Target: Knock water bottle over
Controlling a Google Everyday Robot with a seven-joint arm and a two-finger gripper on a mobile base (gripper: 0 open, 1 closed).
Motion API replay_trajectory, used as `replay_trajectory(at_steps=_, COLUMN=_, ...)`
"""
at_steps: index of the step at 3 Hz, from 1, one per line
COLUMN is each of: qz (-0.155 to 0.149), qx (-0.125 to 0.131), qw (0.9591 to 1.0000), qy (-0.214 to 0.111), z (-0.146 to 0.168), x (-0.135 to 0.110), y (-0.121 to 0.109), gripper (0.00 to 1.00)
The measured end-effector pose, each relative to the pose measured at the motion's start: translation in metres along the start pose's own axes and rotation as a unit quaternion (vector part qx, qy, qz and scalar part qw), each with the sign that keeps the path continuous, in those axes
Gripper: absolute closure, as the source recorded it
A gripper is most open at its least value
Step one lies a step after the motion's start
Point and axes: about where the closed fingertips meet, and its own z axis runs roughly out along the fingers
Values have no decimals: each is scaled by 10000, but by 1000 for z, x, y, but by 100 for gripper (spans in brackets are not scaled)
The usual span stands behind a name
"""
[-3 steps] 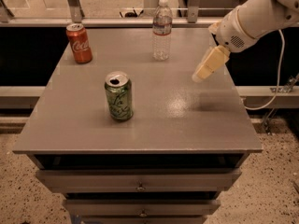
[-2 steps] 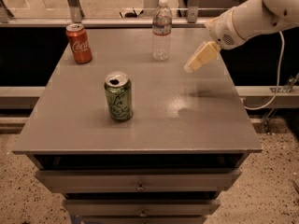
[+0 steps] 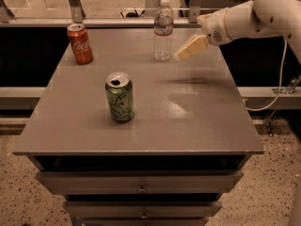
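One second on, my empty gripper (image 3: 180,55), how open I cannot tell, has slid left to just beside the standing bottle (image 3: 163,32) at top middle, ready to grasp it.

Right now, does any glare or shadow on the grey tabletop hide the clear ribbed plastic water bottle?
No. Camera view: a pale sheen lies mid-right on the grey tabletop, away from the clear ribbed plastic water bottle standing at the far edge; same view: a soft shadow falls on the tabletop beneath the cream gripper, raised just beside the bottle.
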Motion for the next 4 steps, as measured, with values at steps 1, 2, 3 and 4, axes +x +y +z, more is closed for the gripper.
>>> replay_trajectory(at_steps=1, qz=216, qx=-156, qw=9983, qy=-515, z=26, x=-13, y=-2, gripper=0)
replay_trajectory(at_steps=2, qz=344, qx=-487, qw=9927, qy=-1049, z=63, x=-34, y=7, gripper=0)
replay_trajectory(at_steps=3, qz=346, qx=-879, qw=9841, qy=-1502, z=89, x=-58, y=27, gripper=0)
replay_trajectory(at_steps=4, qz=324, qx=-1048, qw=9801, qy=-1655, z=95, x=-69, y=39, gripper=0)
